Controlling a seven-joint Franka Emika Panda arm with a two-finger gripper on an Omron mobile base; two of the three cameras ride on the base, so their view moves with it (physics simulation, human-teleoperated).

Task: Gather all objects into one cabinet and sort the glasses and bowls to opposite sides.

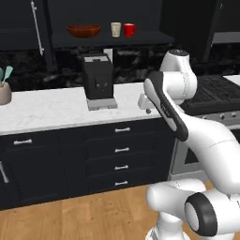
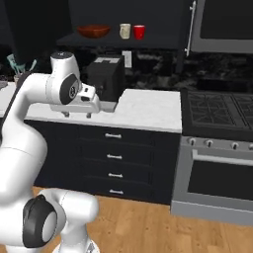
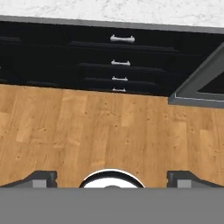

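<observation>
Your jaws stand spread wide and hold nothing; the gripper [image 2: 75,115] hangs off the front edge of the worktop [image 1: 51,108], pointing down, so the hand view looks along the fingertips [image 3: 41,178] at the wooden floor [image 3: 87,127] and the drawer fronts [image 3: 120,52] below. This is a parked, ready posture: with the jaws apart and clear of the worktop, you can raise the arm without catching anything. Everything the task concerns sits high above and beyond the jaws, on the dark inner shelf of the cabinet [image 1: 112,40]. There, farthest to one side, rests the wooden bowl [image 1: 84,31]; well apart from it stand the cream cup [image 1: 116,29] and the red mug [image 1: 129,30], close beside each other, whether touching you cannot tell. The arrangement reads as deliberate: bowl at one end, drinking vessels toward the other. No blue bowl is distinguishable on that shelf, so judge the gathering as possibly incomplete. The cabinet door [image 1: 37,28], with its pale bar handle, stands aside, leaving the shelf reachable. Directly between the jaws and the shelf rises the black coffee machine [image 1: 98,82] on the worktop; any lift toward the shelf will probably need to pass over or beside it. The stove [image 2: 217,111] lies off to the arm's right.
</observation>
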